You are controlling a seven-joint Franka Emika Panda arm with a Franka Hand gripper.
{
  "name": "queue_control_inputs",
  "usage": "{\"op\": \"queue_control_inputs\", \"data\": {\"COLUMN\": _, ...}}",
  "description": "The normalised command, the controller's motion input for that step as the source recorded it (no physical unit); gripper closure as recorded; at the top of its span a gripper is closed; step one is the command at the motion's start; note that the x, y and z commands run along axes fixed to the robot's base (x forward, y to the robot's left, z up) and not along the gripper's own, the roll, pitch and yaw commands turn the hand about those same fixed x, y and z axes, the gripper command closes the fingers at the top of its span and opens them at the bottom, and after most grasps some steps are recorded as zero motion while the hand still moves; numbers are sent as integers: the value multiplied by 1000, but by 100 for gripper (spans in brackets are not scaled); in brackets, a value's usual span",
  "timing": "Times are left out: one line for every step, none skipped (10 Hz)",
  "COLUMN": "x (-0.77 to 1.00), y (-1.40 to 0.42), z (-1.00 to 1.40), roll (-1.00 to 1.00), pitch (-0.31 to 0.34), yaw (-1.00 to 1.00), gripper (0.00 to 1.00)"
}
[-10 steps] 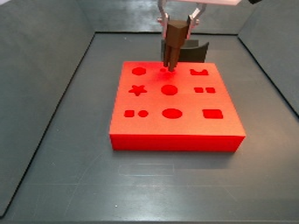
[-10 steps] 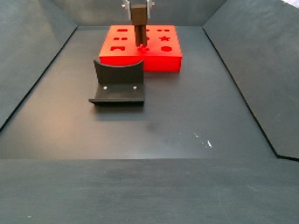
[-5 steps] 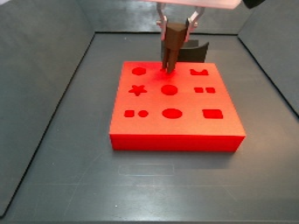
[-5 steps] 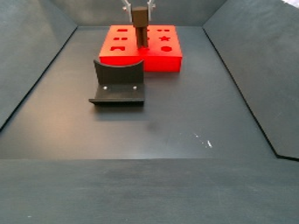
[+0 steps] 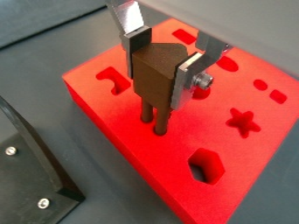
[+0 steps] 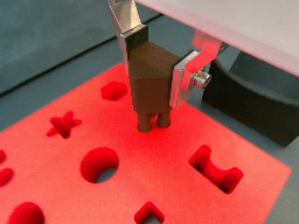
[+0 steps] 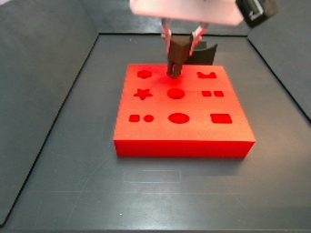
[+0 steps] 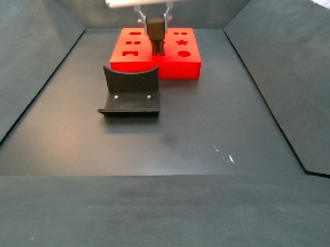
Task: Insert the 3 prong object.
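Observation:
My gripper (image 5: pixel 162 59) is shut on the 3 prong object (image 5: pixel 159 80), a brown block with thin prongs at its lower end. It shows in both wrist views (image 6: pixel 152 77) and both side views (image 7: pixel 179 55) (image 8: pixel 154 30). It hangs upright over the red board (image 7: pixel 183 132) near the board's far edge, and its prongs reach down to the board's top among the shaped holes. Whether the prongs are in their holes I cannot tell. The silver fingers (image 6: pixel 187 68) press on two sides of the block.
The dark grey curved holder (image 8: pixel 130 92) stands on the dark floor next to the red board (image 8: pixel 180 60); it also shows behind the board (image 7: pixel 202 50). Grey walls enclose the floor on the sides.
The gripper with the brown block has moved lower toward the red board; its white body now fills more of the side view's top.

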Motion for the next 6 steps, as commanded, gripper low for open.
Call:
{"op": "queue_control_inputs", "data": {"x": 143, "y": 131, "z": -737, "roll": -121, "pitch": 0, "yaw": -303, "gripper": 100}}
{"op": "queue_control_inputs", "data": {"x": 131, "y": 143, "z": -806, "roll": -127, "pitch": 0, "yaw": -326, "gripper": 100}}
{"op": "queue_control_inputs", "data": {"x": 123, "y": 117, "z": -797, "roll": -131, "pitch": 0, "yaw": -317, "gripper": 100}}
{"op": "queue_control_inputs", "data": {"x": 80, "y": 49, "z": -791, "roll": -64, "pitch": 0, "yaw": -291, "gripper": 100}}
{"op": "queue_control_inputs", "data": {"x": 20, "y": 0, "z": -826, "roll": 0, "pitch": -1, "yaw": -271, "gripper": 100}}
{"op": "queue_control_inputs", "data": {"x": 0, "y": 0, "z": -900, "roll": 0, "pitch": -74, "yaw": -251, "gripper": 100}}
